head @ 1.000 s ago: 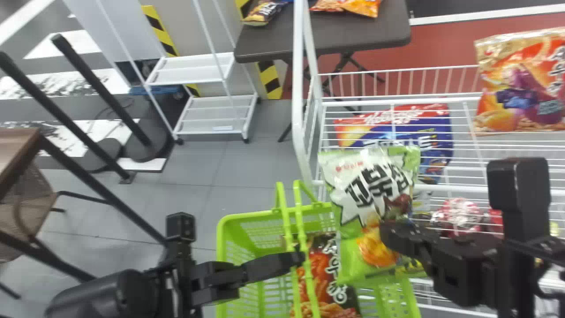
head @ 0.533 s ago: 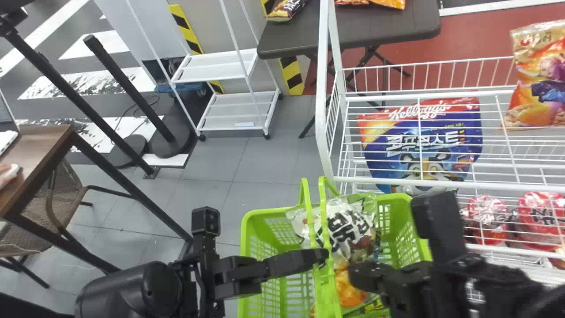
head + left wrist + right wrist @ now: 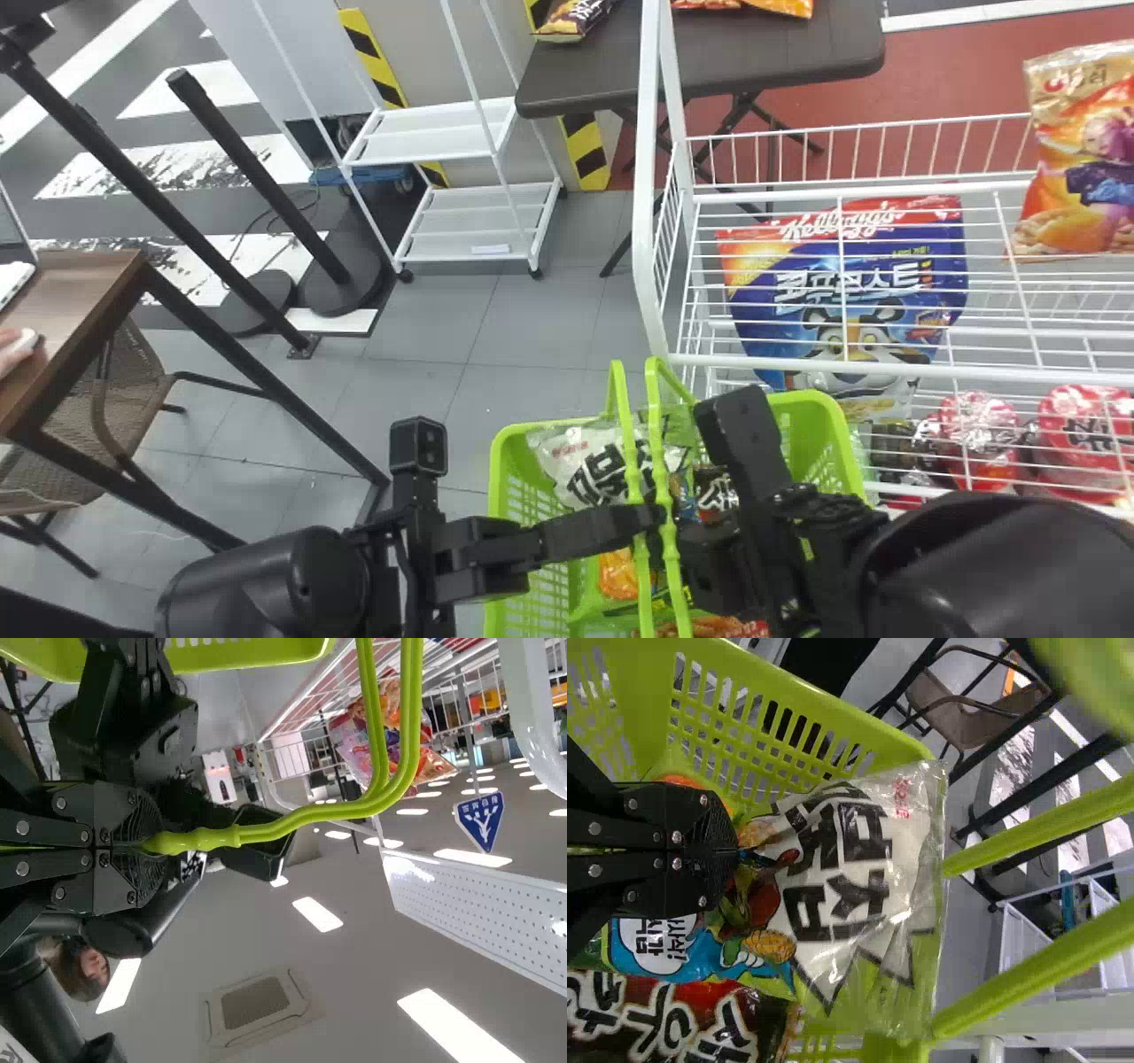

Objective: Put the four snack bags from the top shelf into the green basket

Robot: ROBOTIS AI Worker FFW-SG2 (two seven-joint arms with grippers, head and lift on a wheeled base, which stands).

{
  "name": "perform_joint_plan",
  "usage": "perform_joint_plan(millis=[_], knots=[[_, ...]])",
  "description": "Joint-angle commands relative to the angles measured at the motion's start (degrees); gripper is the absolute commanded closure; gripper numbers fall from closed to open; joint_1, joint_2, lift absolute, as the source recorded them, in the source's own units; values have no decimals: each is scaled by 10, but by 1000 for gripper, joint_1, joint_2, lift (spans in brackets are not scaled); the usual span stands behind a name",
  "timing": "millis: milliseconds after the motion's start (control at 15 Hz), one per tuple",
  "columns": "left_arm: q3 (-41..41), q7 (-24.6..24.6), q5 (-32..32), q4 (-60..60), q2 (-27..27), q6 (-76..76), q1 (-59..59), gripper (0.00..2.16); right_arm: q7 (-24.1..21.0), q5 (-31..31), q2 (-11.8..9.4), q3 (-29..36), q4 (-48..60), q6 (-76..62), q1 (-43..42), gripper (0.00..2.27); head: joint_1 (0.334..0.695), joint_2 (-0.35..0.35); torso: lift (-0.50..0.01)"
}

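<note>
My left gripper (image 3: 654, 521) is over the green basket (image 3: 828, 409); in the left wrist view, this gripper (image 3: 146, 846) is shut on the basket's handles (image 3: 292, 822). Inside the basket, right of the handles, is my right gripper (image 3: 700, 551). The right wrist view has the right gripper (image 3: 733, 855) shut on a white-and-green snack bag (image 3: 842, 868), whose top edge reaches the rim. That bag (image 3: 580, 465) lies at the left side of the basket, partly behind the handles. Beside it are a blue-and-green packet (image 3: 700, 952) and a dark red snack bag (image 3: 673, 1019).
The white wire rack (image 3: 660, 301) stands behind and right of the basket. It holds an orange snack bag (image 3: 1076, 168) up high, a blue cereal bag (image 3: 842, 283) and red packs (image 3: 979, 443) lower. A dark table (image 3: 709, 62) stands behind; a wooden desk (image 3: 80, 275) is at left.
The right gripper has carried the white-and-green bag left and down into the basket, from beside the rack. The head view has shifted, then steadied. The left gripper has kept its hold on the handles.
</note>
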State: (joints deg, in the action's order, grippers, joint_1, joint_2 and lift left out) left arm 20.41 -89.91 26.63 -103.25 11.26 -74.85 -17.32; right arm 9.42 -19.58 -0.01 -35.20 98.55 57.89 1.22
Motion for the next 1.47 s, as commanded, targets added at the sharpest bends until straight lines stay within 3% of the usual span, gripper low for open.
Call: perform_joint_plan(millis=[0,67,333,467,800,1000,1200,1400], knots=[[2,-7,1,2,2,0,-1,2145,2,-14,1,-2,-19,8,-10,930,695,350,0],[2,-7,1,2,3,0,-1,2145,5,-16,1,5,-1,34,-2,-1,695,350,0],[1,-7,1,3,3,0,-1,2145,41,-22,-2,87,183,163,68,33,695,350,0],[1,-7,1,3,3,0,-1,2145,49,-21,-17,137,267,215,97,33,695,350,0],[2,-7,1,3,3,0,-2,2145,60,-8,-26,316,369,275,128,33,695,350,0],[2,-7,1,3,3,0,-2,2145,60,18,-32,394,355,210,91,33,695,228,0],[2,-7,2,4,3,0,-2,2145,53,91,-32,414,289,141,33,36,695,49,0],[2,-7,2,5,0,2,-2,2145,38,150,-31,411,162,15,-33,43,695,-30,0]])
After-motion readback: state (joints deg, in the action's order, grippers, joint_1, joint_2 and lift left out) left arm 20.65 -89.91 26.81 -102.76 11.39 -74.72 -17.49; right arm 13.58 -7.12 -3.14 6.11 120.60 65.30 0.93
